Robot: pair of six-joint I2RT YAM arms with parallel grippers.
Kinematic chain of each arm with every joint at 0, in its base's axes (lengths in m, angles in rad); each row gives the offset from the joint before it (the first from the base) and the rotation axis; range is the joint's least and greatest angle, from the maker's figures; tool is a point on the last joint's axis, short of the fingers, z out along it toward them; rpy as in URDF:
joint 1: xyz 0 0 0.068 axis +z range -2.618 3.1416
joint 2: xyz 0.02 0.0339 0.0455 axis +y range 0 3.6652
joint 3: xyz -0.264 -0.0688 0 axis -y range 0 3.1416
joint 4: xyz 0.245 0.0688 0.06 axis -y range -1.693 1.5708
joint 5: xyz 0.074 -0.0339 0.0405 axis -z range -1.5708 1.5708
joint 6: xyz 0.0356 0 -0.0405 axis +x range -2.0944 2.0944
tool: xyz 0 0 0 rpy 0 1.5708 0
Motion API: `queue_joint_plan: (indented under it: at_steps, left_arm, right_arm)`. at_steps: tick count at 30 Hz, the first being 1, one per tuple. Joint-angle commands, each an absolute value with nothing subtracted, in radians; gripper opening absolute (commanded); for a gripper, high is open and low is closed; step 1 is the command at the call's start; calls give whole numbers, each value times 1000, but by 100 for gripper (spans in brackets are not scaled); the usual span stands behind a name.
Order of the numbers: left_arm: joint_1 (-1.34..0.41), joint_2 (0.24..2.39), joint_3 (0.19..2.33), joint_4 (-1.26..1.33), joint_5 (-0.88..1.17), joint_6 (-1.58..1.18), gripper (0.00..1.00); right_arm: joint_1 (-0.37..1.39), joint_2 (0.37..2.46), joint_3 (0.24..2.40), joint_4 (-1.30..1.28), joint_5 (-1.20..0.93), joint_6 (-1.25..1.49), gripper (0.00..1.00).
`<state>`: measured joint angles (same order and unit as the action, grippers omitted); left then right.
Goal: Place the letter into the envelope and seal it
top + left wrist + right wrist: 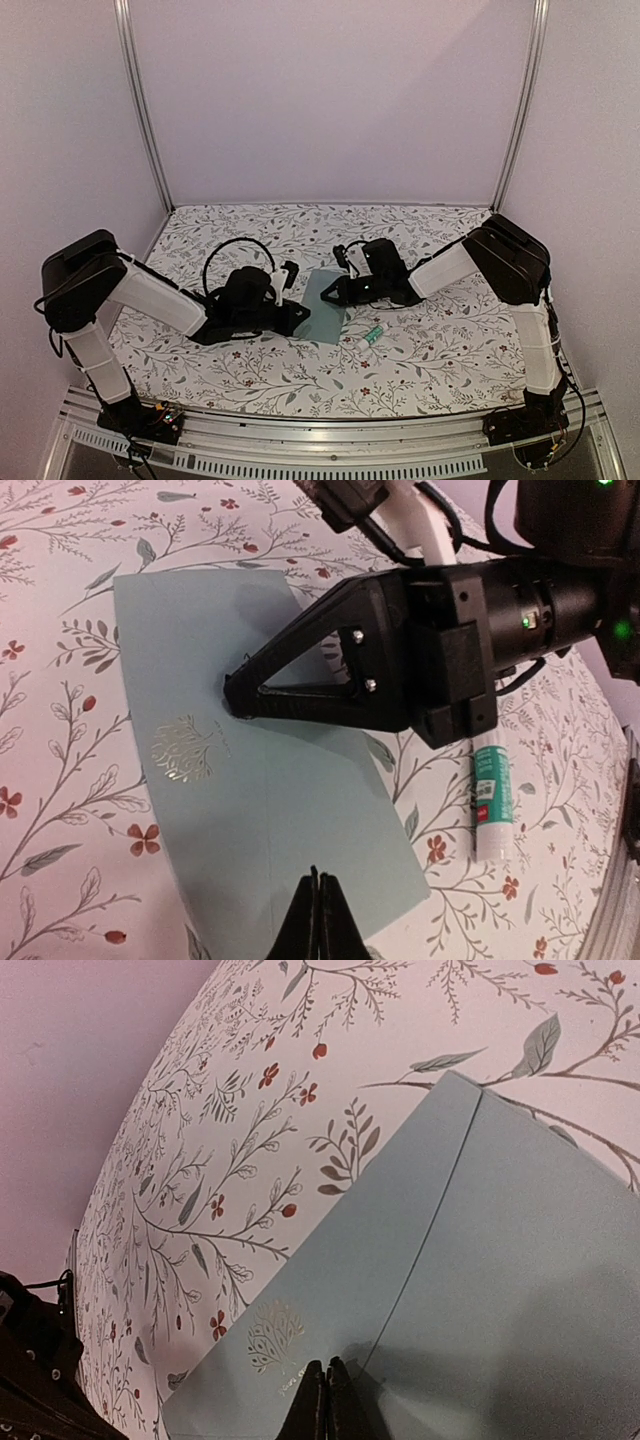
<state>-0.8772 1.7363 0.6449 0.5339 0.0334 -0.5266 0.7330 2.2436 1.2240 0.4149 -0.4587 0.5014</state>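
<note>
The envelope (325,292), a flat pale teal-green paper rectangle, lies on the white tablecloth printed with grey sprigs and small red flowers (420,350), roughly mid-table between the two arms. On its upward face we see a small embossed silver tree emblem (185,748), and in the right wrist view a fine seam line crosses the paper from its far corner toward the fingers.

The left gripper (300,312) sits low at the envelope's left side. In its own wrist view its black fingers are pressed together with no gap between them, their tips over the envelope's near edge; we cannot tell whether any paper is pinched there.

The right gripper (328,296) reaches in from the opposite side. Its jaws are likewise closed tip to tip, and the pointed end rests on the envelope's face just beside the emblem.

A small white-and-green plastic glue stick (372,335) lies on the cloth near the envelope's right edge, apart from it.
</note>
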Motion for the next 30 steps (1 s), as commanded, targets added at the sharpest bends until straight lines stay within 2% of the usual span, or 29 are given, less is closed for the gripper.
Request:
queue_joint_plan:
  at_steps: [1, 7, 22, 30]
  left_arm:
    - [-887, 1829, 695, 516, -18, -525, 0]
    - [-888, 1924, 731, 518, -34, -536, 0]
    - [-913, 1930, 722, 498, -62, -551, 0]
    - [-921, 1933, 731, 488, -69, -545, 0]
  right_arm:
    - [736, 2273, 1203, 277, -407, 497, 3]
    - [736, 2260, 1192, 276, -402, 493, 3]
    - [788, 2123, 1192, 245, -481, 461, 5]
    - [795, 2147, 1213, 255, -493, 473, 5]
